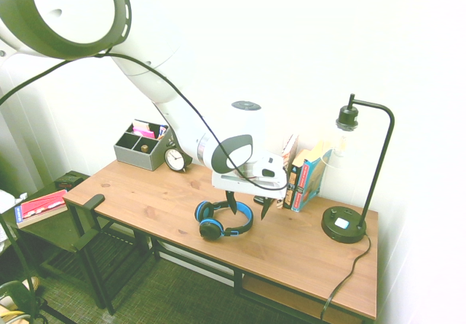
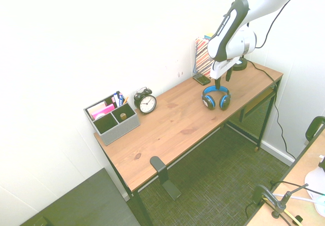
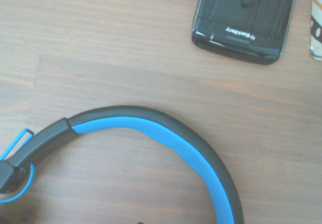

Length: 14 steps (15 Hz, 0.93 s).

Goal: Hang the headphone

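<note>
Above the surface (image 1: pixel 182 207), jaws (image 1: pixel 248 204) wide apart, nothing gripped; headphone (image 1: pixel 238 231) lies flat beneath. Risk: closing off-centre on the curved band could twist it, so it slips when lifted.

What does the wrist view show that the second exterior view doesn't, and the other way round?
Only the wrist view: readable BlackBerry lettering on the phone.

Only the second exterior view: the gripper, jaws open above the desk, the alarm clock, the grey organizer with pens and a pink item, and the black bracket at the desk's edge.

Both: the headphone with its blue and black headband, the phone lying near it, and the wooden desktop.
</note>
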Motion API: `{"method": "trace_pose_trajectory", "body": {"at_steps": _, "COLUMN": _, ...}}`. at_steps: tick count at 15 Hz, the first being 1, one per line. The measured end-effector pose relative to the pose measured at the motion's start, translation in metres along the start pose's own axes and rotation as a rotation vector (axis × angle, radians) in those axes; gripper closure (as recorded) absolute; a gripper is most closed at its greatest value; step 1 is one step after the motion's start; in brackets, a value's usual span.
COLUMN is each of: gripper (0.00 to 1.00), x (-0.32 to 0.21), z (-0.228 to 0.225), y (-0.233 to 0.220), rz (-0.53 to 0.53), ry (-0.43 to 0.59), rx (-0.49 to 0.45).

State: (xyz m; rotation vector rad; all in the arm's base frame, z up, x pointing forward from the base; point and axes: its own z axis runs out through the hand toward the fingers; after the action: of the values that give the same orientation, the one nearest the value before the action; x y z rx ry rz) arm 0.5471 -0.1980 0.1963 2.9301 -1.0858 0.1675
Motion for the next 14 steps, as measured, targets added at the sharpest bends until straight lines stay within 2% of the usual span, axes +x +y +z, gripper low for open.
{"method": "trace_pose_trajectory", "body": {"at_steps": 14, "gripper": 1.00, "x": 0.017, "z": 0.028, "y": -0.012, "rz": 0.010, "ry": -0.047, "rx": -0.003}}
